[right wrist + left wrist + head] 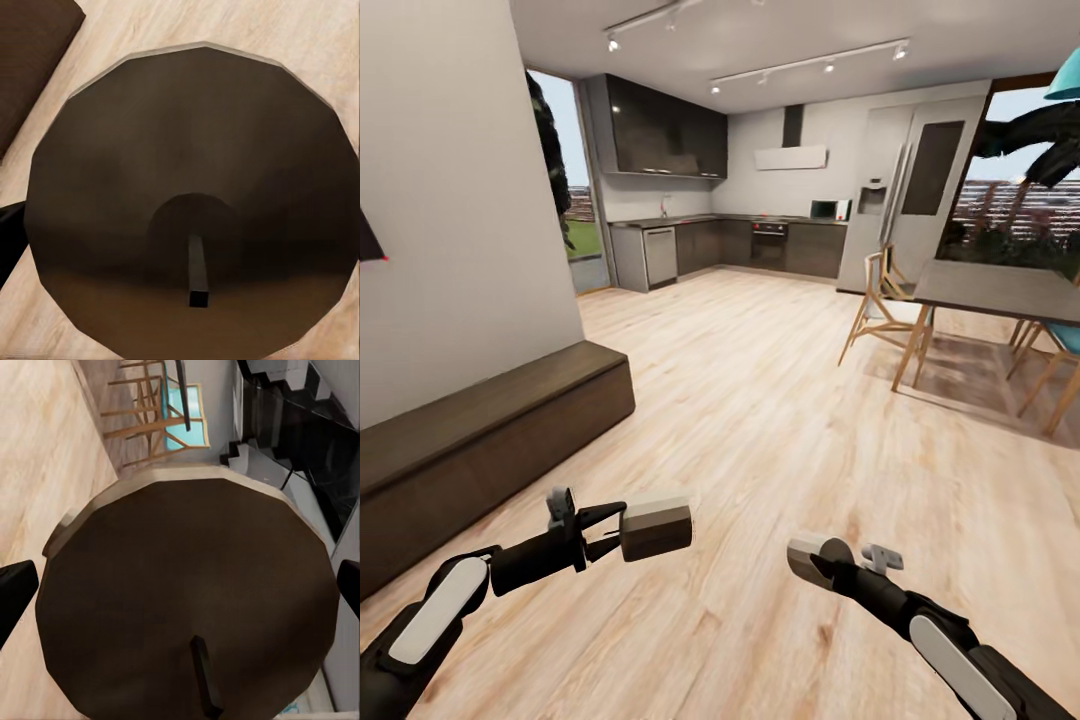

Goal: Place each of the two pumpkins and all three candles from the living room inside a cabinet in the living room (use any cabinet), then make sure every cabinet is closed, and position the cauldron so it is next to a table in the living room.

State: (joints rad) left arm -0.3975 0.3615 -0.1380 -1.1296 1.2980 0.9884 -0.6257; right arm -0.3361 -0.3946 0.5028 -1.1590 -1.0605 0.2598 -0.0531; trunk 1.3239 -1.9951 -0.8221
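left gripper [622,532] pinches a candle [656,526] | right gripper [830,560] pinches a second candle [812,551] | both just right of the cabinet [480,440], drawers shut, top bare | progress: two candles carried, none stored; pumpkins, third candle, cauldron left

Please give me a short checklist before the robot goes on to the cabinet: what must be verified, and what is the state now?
1. Left gripper holds a candle: ok.
2. Right gripper holds a second candle: ok.
3. Cabinet in sight, on the robot's left: ok.
4. A cabinet drawer open to receive the candles: not ok, the front looks shut.
5. Both grips firm enough for the drive: cannot tell.
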